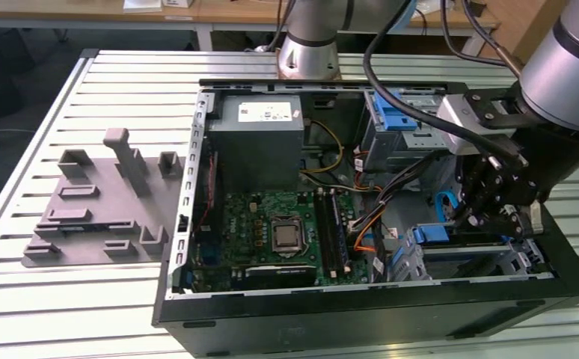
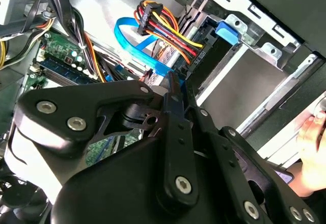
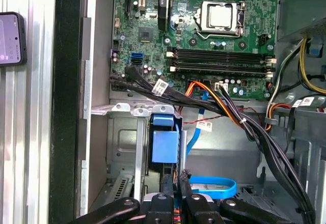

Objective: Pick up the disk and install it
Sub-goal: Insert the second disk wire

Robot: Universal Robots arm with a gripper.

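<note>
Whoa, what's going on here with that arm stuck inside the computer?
A robot arm is working inside an open computer case that lies on a slatted metal table. Its gripper is down in the corner by the metal drive cage, beside the motherboard, and the jaws look almost closed. The disk, seen by the blue end of its carrier, sits in that cage just in front of the gripper. Whether it is fully seated cannot be told.

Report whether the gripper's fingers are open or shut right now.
Almost shut: in both wrist views the gripper has its fingertips close together with only a small gap, above the drive cage.
</note>
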